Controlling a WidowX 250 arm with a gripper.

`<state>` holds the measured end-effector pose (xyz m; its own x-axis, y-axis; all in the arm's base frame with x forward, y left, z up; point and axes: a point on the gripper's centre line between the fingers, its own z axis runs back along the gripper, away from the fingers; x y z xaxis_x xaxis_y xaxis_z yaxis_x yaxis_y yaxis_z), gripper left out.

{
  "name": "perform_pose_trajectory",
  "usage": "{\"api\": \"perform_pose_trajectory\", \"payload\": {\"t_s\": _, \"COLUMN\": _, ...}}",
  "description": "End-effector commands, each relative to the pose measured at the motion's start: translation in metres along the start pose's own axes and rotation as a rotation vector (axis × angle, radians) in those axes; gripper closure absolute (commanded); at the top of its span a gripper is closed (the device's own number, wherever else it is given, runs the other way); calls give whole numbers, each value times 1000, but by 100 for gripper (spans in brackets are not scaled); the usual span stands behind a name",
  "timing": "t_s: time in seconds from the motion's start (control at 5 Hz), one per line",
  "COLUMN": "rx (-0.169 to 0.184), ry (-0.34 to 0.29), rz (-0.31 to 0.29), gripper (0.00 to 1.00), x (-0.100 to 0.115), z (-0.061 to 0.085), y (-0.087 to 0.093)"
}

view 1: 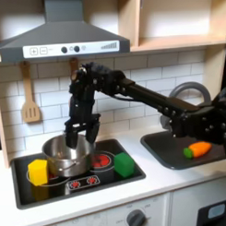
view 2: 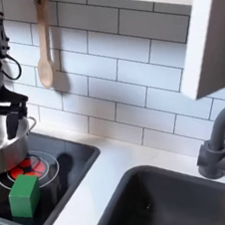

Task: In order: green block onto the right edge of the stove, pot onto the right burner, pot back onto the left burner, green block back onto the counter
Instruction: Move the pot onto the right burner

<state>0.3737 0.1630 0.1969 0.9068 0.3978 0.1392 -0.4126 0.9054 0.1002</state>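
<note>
I see my gripper [view 1: 77, 136] spread open above the pot [view 1: 66, 156] on the stove [view 1: 135, 171], green block [view 1: 124, 163] at the stove's right edge.

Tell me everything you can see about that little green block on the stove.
The green block is a small, bright green cube with slightly rounded edges, plastic-looking and plain. It sits flat and upright on the black stove, on the red-ringed burner at the first exterior view's right, close to the stove's edge. In the second exterior view it rests near the stove's front. Nothing but the stove touches it; the steel pot stands apart, and the hand is over the pot.
</note>
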Motion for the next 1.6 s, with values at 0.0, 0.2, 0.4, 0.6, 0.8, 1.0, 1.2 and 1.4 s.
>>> {"api": "perform_pose_trajectory", "payload": {"t_s": 0.0, "rx": -8, "ry": 37, "rz": 35, "gripper": 0, "x": -7, "z": -9, "y": 8}}
{"api": "perform_pose_trajectory", "payload": {"t_s": 0.2, "rx": 5, "ry": 53, "rz": 14, "gripper": 0, "x": -9, "z": -17, "y": 6}}
{"api": "perform_pose_trajectory", "payload": {"t_s": 0.4, "rx": 12, "ry": 60, "rz": 13, "gripper": 0, "x": -10, "z": -22, "y": 9}}
{"api": "perform_pose_trajectory", "payload": {"t_s": 0.6, "rx": 6, "ry": 62, "rz": 9, "gripper": 0, "x": -10, "z": -23, "y": 9}}
{"api": "perform_pose_trajectory", "payload": {"t_s": 0.8, "rx": 1, "ry": 77, "rz": 11, "gripper": 0, "x": -10, "z": -28, "y": 9}}
{"api": "perform_pose_trajectory", "payload": {"t_s": 1.0, "rx": -2, "ry": 74, "rz": -8, "gripper": 0, "x": -9, "z": -28, "y": 3}}
{"api": "perform_pose_trajectory", "payload": {"t_s": 1.2, "rx": -14, "ry": 58, "rz": -63, "gripper": 0, "x": -12, "z": -29, "y": -6}}
{"api": "perform_pose_trajectory", "payload": {"t_s": 1.4, "rx": -28, "ry": 60, "rz": -143, "gripper": 0, "x": -21, "z": -35, "y": -19}}
